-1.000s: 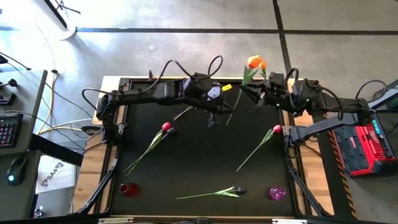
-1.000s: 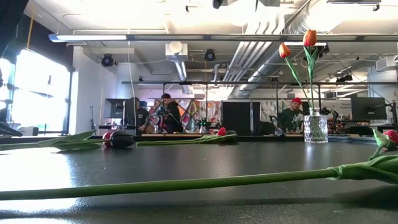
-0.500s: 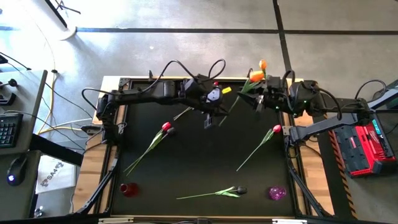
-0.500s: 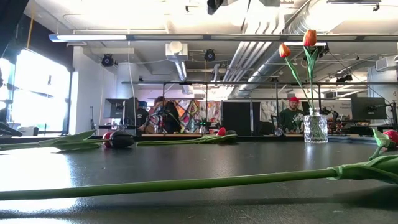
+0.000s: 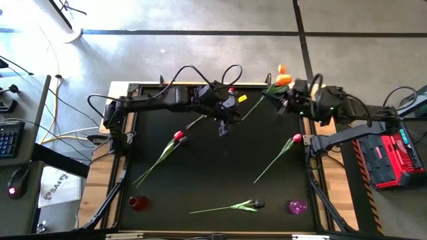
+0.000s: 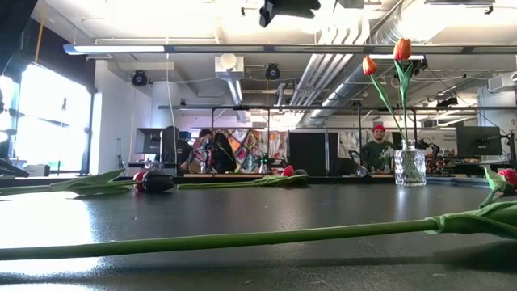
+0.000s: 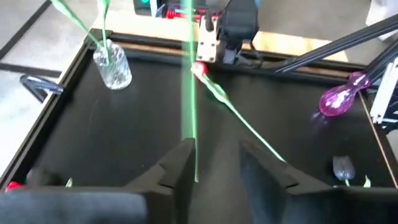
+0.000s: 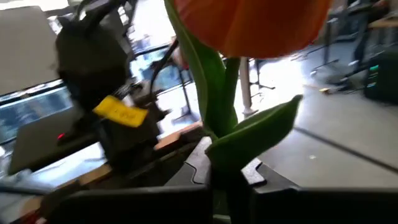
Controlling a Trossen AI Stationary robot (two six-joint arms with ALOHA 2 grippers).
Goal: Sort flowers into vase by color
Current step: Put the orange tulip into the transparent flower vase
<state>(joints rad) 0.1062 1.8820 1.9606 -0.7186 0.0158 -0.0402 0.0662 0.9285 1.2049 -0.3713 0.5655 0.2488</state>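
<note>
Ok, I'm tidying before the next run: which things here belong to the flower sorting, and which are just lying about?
Job in hand:
orange tulip, held by the right pincer
left pincer, open around its stem
left red tulip
right red tulip
dark tulip
clear vase
red vase
purple vase

Lying about:
red case
keyboard
mouse

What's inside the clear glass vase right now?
The clear glass vase holds two orange tulips, stems down inside. Its ribbed glass hides whether there's water or anything else at the bottom.
</note>
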